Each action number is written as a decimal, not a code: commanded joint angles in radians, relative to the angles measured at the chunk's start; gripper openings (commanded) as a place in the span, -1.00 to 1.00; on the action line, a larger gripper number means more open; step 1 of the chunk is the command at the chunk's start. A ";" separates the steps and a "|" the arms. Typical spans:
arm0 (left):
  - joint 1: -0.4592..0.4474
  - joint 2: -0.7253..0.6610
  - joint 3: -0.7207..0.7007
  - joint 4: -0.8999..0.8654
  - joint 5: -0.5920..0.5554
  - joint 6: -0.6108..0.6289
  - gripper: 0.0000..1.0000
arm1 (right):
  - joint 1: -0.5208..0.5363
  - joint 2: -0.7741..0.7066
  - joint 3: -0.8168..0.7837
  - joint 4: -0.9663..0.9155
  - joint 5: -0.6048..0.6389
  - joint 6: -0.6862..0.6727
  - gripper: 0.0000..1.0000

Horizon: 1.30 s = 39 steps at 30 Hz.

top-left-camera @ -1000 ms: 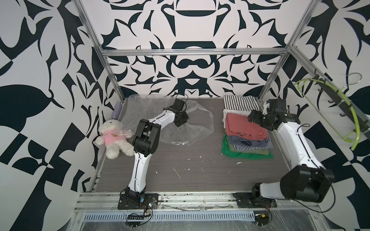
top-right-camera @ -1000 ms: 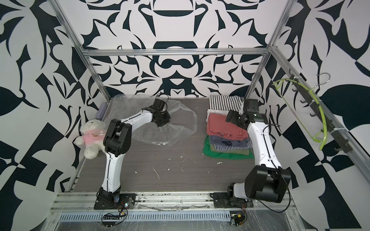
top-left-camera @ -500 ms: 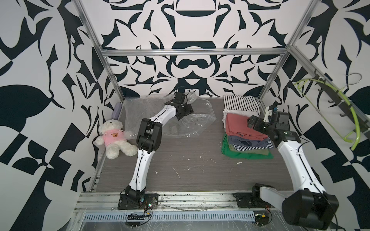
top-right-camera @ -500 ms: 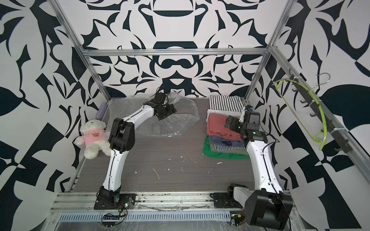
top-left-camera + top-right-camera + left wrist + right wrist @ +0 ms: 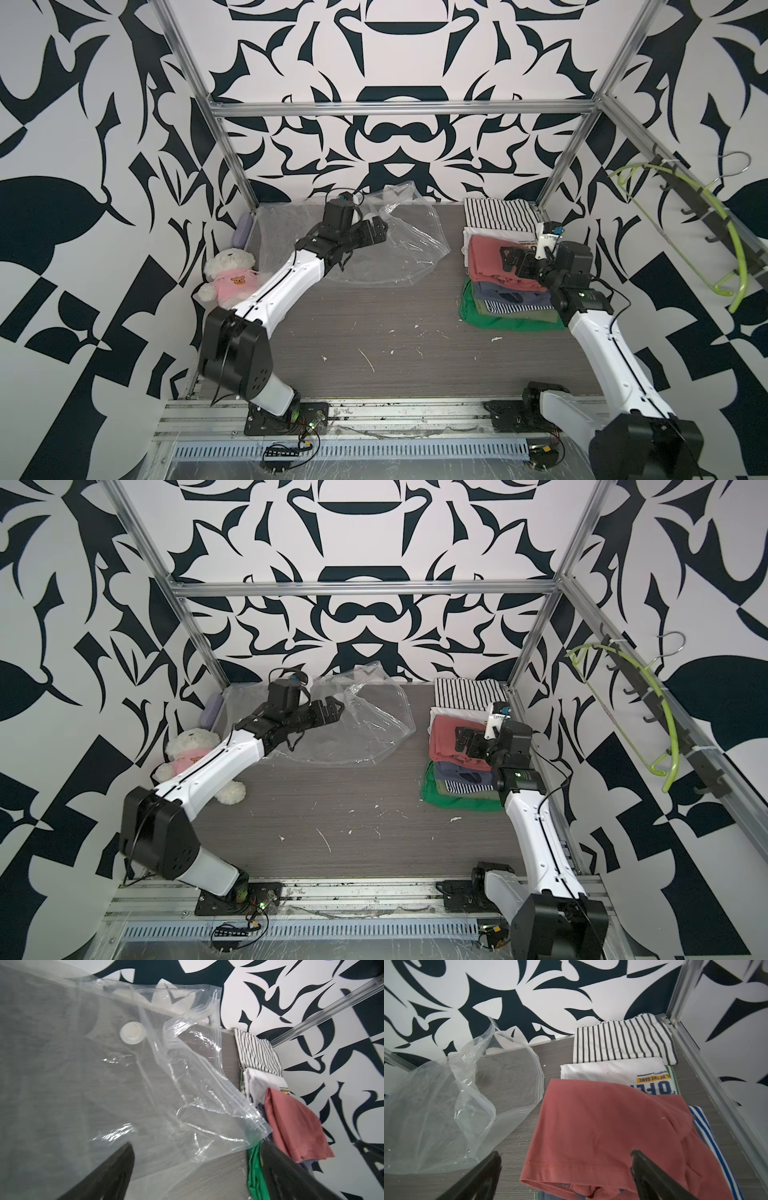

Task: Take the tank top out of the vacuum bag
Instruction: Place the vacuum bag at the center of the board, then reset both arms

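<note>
Left arm: base at 7 o'clock of the floor in both top views, elbow folded up just above it, white forearm reaching toward 1 o'clock, wrist near level. Left gripper points to 3 o'clock, jaws spread wide; the left wrist view shows its black fingers well apart. Right arm: base at 5 o'clock, elbow low in the near corner, forearm rising toward 11 o'clock, wrist bent over. Right gripper points to 9 o'clock, jaws wide; the right wrist view agrees, both fingers far apart.
</note>
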<state>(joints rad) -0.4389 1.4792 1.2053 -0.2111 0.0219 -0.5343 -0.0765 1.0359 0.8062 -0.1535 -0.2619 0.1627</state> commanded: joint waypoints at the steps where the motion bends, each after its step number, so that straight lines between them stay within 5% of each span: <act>1: 0.012 -0.127 -0.131 0.017 -0.144 0.089 1.00 | 0.064 0.011 -0.018 0.093 0.039 -0.077 0.99; 7: 0.053 -0.380 -0.397 0.097 -0.290 0.259 0.99 | 0.133 0.036 -0.176 0.351 0.185 -0.097 0.99; 17: 0.296 -0.577 -0.830 0.451 -0.266 0.440 0.99 | 0.165 0.206 -0.465 0.885 0.380 -0.159 0.99; 31: 0.453 -0.112 -0.867 1.020 -0.116 0.450 1.00 | 0.118 0.539 -0.603 1.397 0.280 -0.150 1.00; 37: 0.454 0.088 -0.866 1.222 -0.045 0.477 1.00 | 0.066 0.507 -0.512 1.170 0.167 -0.126 1.00; 39: 0.452 0.053 -0.810 1.037 -0.052 0.463 1.00 | 0.065 0.508 -0.437 1.022 0.174 -0.120 1.00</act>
<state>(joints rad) 0.0120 1.5524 0.3321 0.8440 -0.0647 -0.0761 0.0055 1.5379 0.2817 1.0645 -0.0731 0.0227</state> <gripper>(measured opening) 0.995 0.997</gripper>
